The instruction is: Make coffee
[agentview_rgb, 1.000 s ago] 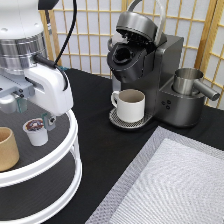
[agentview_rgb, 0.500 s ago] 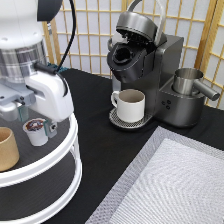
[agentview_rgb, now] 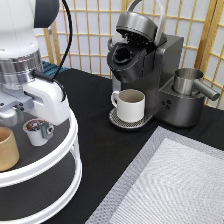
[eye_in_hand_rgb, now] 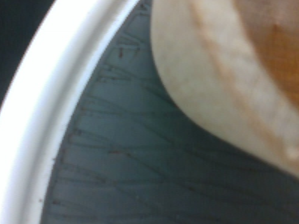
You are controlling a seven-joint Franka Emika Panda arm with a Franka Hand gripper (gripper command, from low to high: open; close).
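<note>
The gripper (agentview_rgb: 27,117) hung low over the top shelf of the round white tiered stand (agentview_rgb: 70,150), at the exterior view's left. Its fingers were apart, one on each side of the coffee pod (agentview_rgb: 36,131). I could not tell if they touched it. A tan cup (agentview_rgb: 7,148) stood near the pod. The white mug (agentview_rgb: 130,104) sat under the open coffee machine (agentview_rgb: 150,75).
</note>
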